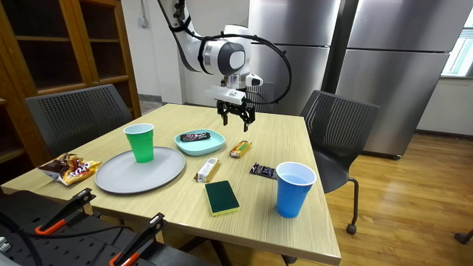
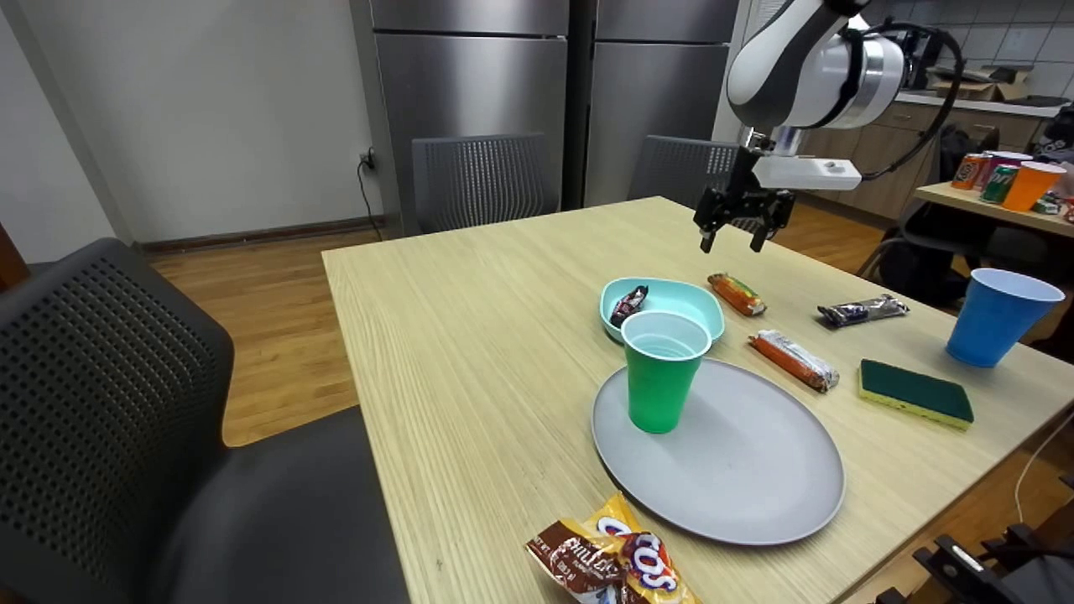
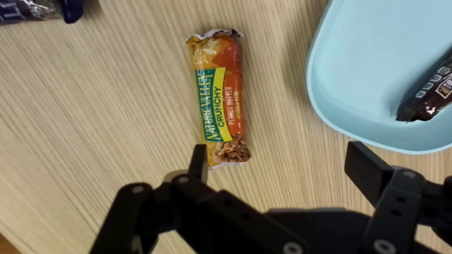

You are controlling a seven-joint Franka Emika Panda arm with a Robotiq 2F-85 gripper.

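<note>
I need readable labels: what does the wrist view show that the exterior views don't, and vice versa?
Only the wrist view: readable Nature Valley lettering on the granola bar.

Only the exterior views: the green cup on the gray plate, the blue cup, the sponge, the snack bag, the white-labelled bar and chairs.

Shared: the table, that granola bar, the open gripper, the turquoise dish, the dark bar in it and the navy bar.

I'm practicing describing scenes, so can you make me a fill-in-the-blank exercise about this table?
1. The gripper is not shut but ____.
2. In the wrist view, the granola bar is labelled Nature ____.
3. The cup standing on the gray plate is ____ outside.
4. The light-blue dish holds exactly ____ wrapped bar.

Missing words: open; Valley; green; one.
</note>
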